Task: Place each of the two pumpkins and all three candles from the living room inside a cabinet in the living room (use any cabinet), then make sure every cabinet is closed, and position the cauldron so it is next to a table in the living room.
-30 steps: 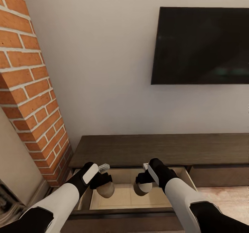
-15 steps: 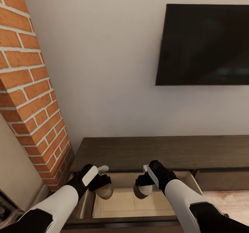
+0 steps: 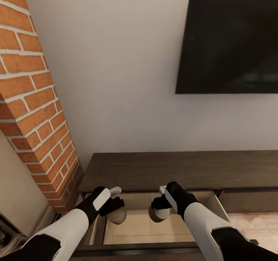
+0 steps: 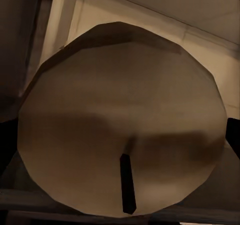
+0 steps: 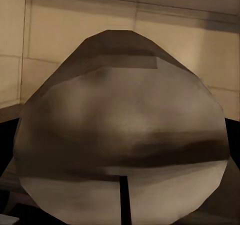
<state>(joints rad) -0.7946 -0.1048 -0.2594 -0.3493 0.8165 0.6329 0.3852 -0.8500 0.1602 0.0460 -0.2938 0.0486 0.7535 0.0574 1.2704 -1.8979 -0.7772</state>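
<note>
We hold a candle in each hand over the cabinet's [image 3: 185, 168] open drawer [image 3: 146, 226], ready to drop them in. Our left hand [image 3: 112, 208] is clamped around one candle [image 3: 117, 215], and our right hand [image 3: 159, 207] grips the other candle [image 3: 161, 213]. Beyond, the television [image 3: 231, 46] hangs on the wall.

Grey-olive candles [image 3: 117, 215], dark-brown cabinet [image 3: 185, 170], red brick column [image 3: 34, 110].
</note>
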